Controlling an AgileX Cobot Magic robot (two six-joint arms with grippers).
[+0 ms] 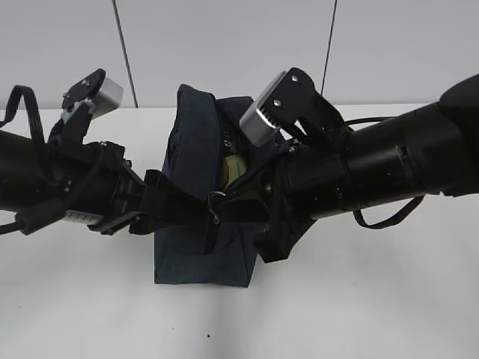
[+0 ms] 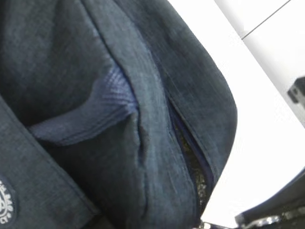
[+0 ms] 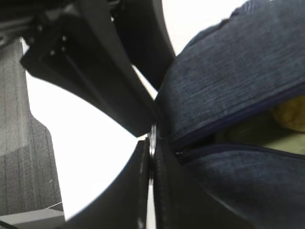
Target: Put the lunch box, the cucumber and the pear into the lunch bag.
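A: We record a plain white table with a pale panelled wall behind it. The lunch bag stands at its centre, dark navy, top partly unzipped.

B: We confirm. Through the gap we see the pale green lunch box and a yellow-orange patch, the pear. We cannot find the cucumber.

A: Right gripper: jaws pinched together on the metal ring pull at the zipper's end.

B: Left gripper: it sits against the bag's near top edge; its wrist view shows only fabric, and its jaws stand part open.
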